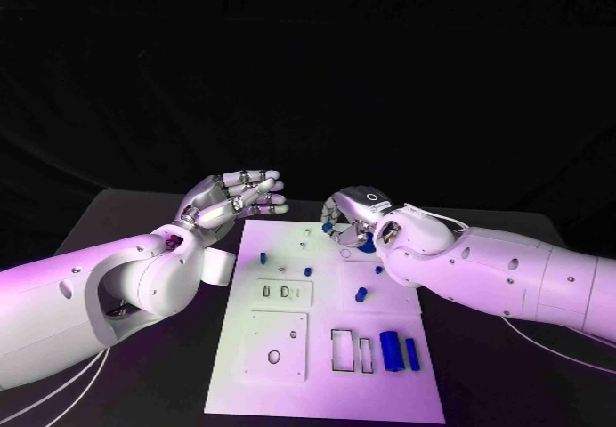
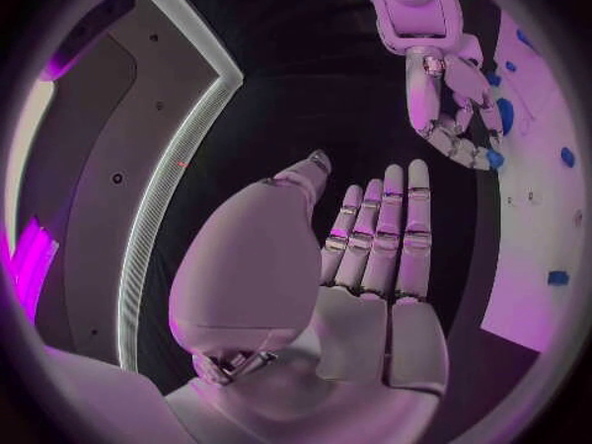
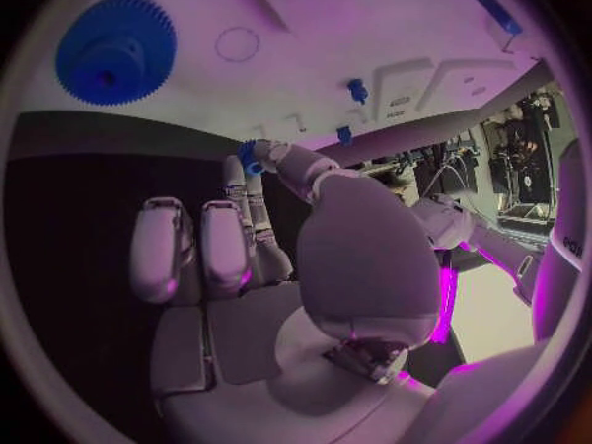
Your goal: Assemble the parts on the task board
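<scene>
Two silver hands hang above the far end of the white rectangular task board (image 1: 328, 329). The right hand (image 1: 354, 213) pinches a small blue part (image 3: 251, 157) between its thumb and a fingertip, just over the board's far edge; the other fingers (image 3: 203, 247) of that hand are curled and close together. In the left wrist view the same small blue piece sits at the tips of the right hand, beside the board's edge. The left hand (image 1: 238, 200) holds nothing: its fingers (image 2: 389, 232) are stretched out side by side with the thumb set apart, palm open, above the black desk (image 1: 154, 374) just beyond the board's far left corner.

On the board near the right hand lies a large blue toothed gear wheel (image 3: 114, 49), and a small blue peg (image 3: 356, 90) stands close by. Further down the board, a few small blue pieces (image 1: 308, 269) are scattered around its middle, and two longer blue bars (image 1: 400, 350) lie side by side near the right edge, next to rectangular cut-outs (image 1: 351, 350).
</scene>
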Controlling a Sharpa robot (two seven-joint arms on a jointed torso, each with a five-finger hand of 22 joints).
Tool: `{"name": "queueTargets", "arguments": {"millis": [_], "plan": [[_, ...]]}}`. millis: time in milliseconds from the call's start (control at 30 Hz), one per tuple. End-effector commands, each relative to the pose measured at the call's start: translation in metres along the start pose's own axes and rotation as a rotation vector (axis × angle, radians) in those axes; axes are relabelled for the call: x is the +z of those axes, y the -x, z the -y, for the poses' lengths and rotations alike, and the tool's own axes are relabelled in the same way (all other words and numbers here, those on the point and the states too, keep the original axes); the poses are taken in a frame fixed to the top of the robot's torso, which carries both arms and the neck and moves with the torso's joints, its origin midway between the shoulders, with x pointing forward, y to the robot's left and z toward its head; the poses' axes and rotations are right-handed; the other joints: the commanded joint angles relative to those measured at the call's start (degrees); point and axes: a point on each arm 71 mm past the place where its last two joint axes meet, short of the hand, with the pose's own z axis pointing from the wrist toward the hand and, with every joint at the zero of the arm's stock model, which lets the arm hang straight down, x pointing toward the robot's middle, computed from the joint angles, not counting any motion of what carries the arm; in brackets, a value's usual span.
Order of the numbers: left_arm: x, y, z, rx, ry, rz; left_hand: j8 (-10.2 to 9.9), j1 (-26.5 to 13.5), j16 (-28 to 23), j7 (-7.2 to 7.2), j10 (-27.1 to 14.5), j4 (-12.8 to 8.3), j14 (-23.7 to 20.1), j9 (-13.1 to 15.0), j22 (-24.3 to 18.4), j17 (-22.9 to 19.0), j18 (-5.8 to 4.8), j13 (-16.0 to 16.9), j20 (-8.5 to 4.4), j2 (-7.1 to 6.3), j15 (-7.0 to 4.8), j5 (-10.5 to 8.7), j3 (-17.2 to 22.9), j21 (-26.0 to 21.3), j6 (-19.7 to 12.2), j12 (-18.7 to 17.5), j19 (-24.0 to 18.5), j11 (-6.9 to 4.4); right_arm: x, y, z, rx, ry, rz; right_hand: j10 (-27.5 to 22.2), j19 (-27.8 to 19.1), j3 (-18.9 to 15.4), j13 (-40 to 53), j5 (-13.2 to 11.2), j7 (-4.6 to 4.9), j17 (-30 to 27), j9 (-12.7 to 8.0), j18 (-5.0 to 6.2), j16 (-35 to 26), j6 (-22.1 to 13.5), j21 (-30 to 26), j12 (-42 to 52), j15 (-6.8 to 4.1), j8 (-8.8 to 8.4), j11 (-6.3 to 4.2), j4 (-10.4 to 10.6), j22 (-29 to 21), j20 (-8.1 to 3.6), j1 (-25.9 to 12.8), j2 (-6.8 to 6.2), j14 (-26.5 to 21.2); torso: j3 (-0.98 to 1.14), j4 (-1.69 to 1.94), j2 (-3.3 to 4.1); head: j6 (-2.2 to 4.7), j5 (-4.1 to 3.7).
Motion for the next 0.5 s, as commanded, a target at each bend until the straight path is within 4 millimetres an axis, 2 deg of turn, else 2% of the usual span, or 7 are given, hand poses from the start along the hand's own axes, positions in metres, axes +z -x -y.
{"name": "queueTargets", "arguments": {"millis": [33,500], "plan": [[0.001,-0.004,0.002,-0.011,-0.012,-0.025,-0.36,-0.53,-0.36,3.48,-0.12,0.35,-0.28,-0.06,-0.07,0.09,0.64,-0.06,0.34,-0.05,0.08,0.02,0.09,-0.21,-0.35,-0.19,-0.24,0.22,0.005,0.002,-0.001,-0.004,-0.011,0.038,0.42,0.40,0.32,0.06,0.14,0.27,0.01,0.11,-0.63,0.05,0.12,0.38,0.14,-0.24,0.36,-0.03,0.00,0.35,0.06,0.60,0.59,1.43,-0.21,0.34,0.33,0.18,-0.30],[0.002,-0.005,0.005,-0.011,-0.020,-0.028,-0.43,-0.51,-0.45,3.51,-0.19,0.28,-0.32,-0.08,-0.13,0.15,0.65,-0.05,0.37,0.00,0.11,0.02,0.15,-0.26,-0.43,-0.32,-0.26,0.25,0.015,-0.004,-0.015,0.004,0.013,0.019,0.35,0.48,0.39,0.07,0.12,0.31,0.09,0.20,-0.66,0.14,-0.03,0.46,0.06,-0.22,0.33,0.01,-0.03,0.49,0.06,0.59,0.54,1.44,-0.67,1.01,1.35,0.09,-0.22]]}}
